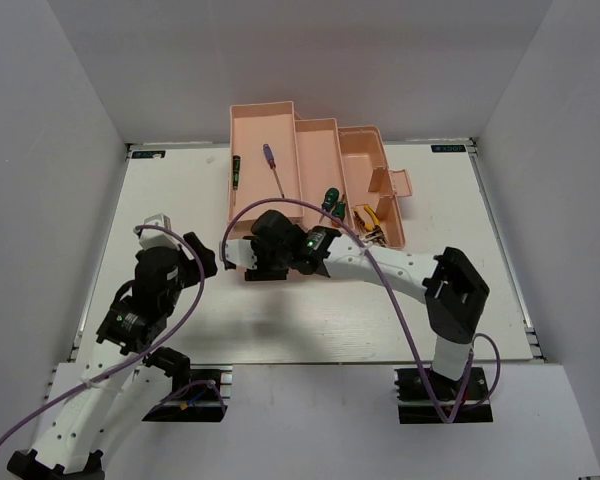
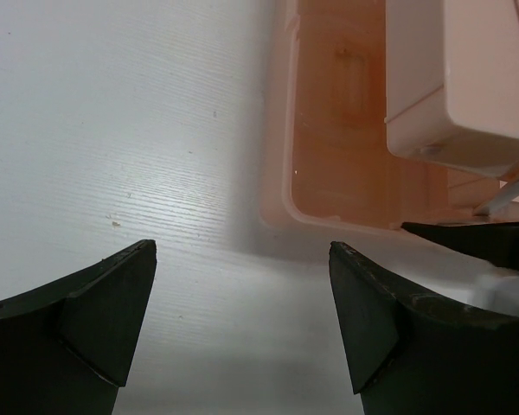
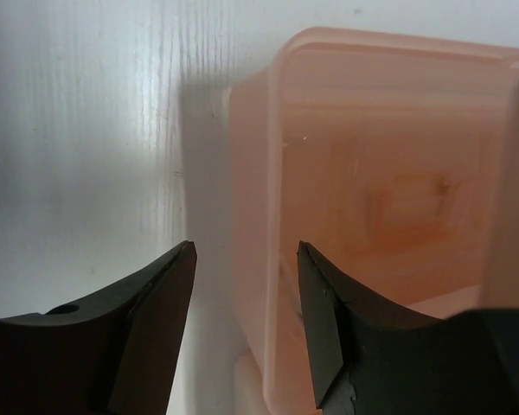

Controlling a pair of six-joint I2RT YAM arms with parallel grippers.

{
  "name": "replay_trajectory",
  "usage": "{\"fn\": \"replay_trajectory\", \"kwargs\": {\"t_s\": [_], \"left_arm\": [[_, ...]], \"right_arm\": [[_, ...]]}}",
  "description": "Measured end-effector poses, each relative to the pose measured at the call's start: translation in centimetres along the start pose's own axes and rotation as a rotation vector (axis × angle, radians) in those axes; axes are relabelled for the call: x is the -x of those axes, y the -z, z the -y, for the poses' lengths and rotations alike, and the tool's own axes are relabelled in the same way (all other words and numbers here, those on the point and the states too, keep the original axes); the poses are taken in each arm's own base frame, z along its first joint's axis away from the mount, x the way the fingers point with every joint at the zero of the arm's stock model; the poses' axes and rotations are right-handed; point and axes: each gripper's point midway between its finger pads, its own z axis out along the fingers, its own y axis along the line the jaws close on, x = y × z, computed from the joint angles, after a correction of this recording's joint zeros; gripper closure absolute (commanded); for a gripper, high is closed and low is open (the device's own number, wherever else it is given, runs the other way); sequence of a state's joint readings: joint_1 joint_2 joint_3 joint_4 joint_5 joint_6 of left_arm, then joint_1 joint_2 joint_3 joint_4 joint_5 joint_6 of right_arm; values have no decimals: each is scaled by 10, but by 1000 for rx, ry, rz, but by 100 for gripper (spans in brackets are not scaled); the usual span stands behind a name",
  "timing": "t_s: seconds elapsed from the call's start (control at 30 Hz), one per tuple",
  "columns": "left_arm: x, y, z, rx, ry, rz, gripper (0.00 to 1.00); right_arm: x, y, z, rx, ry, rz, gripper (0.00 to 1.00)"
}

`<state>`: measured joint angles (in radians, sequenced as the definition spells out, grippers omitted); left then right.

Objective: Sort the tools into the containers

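The right hand is the nearer one. Its fingers are set narrow but not closed and straddle the near left wall of the translucent peach-pink toolbox, one over the table and one inside the tray, with the wall running straight ahead between them. The left hand hangs wide open just left of that corner. Farther ahead in the trays lie a long-shafted screwdriver, green-handled tools and yellow pliers.
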<state>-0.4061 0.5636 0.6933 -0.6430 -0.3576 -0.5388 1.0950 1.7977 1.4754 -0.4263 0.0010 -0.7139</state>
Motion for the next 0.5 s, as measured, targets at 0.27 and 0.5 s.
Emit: {"fn": "replay_trajectory", "kwargs": {"t_s": [0.27, 0.5], "left_arm": [[-21, -3, -8, 6, 70, -10, 26], [-55, -5, -19, 0, 216, -24, 83]], "right_arm": [[-27, -37, -7, -67, 31, -113, 43], [-30, -43, 7, -136, 51, -128, 96]]}}
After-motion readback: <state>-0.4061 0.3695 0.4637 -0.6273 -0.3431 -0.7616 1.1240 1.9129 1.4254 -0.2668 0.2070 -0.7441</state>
